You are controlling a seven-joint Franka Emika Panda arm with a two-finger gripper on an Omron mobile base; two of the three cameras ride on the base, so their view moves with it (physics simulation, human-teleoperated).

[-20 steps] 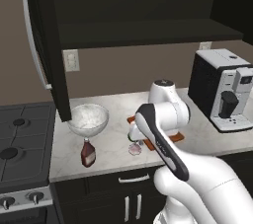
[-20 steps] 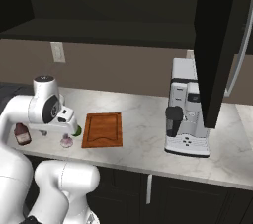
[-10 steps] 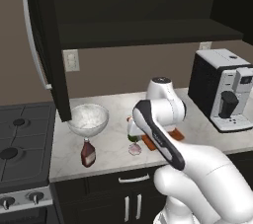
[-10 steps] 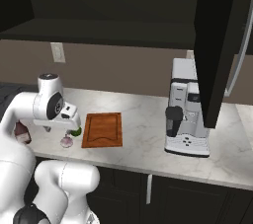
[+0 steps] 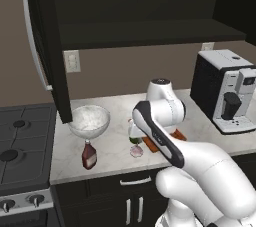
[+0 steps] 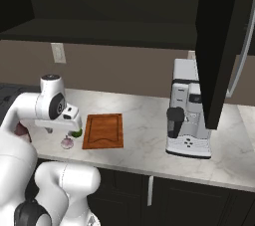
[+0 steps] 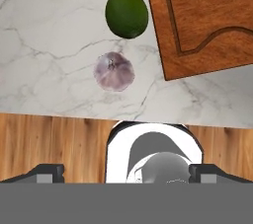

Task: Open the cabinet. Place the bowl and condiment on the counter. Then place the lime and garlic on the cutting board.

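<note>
Jaws [image 7: 126, 173] spread wide and empty, poised above the marble table [image 7: 49, 35], apparently lining up a pick. Garlic [image 7: 114, 71] at 12 o'clock, lime [image 7: 127, 14] just beyond, both off the cutting board [image 7: 207, 16] at 1 o'clock.

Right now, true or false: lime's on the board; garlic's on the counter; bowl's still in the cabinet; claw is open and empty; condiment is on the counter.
1. The lime is on the cutting board. False: it lies on the counter, beside the board's edge.
2. The garlic is on the counter. True: it sits next to the lime, off the board.
3. The bowl is in the cabinet. False: it stands on the counter, below the open cabinet door.
4. The claw is open and holds nothing. True.
5. The condiment is on the counter. True: it stands in front of the bowl.
</note>
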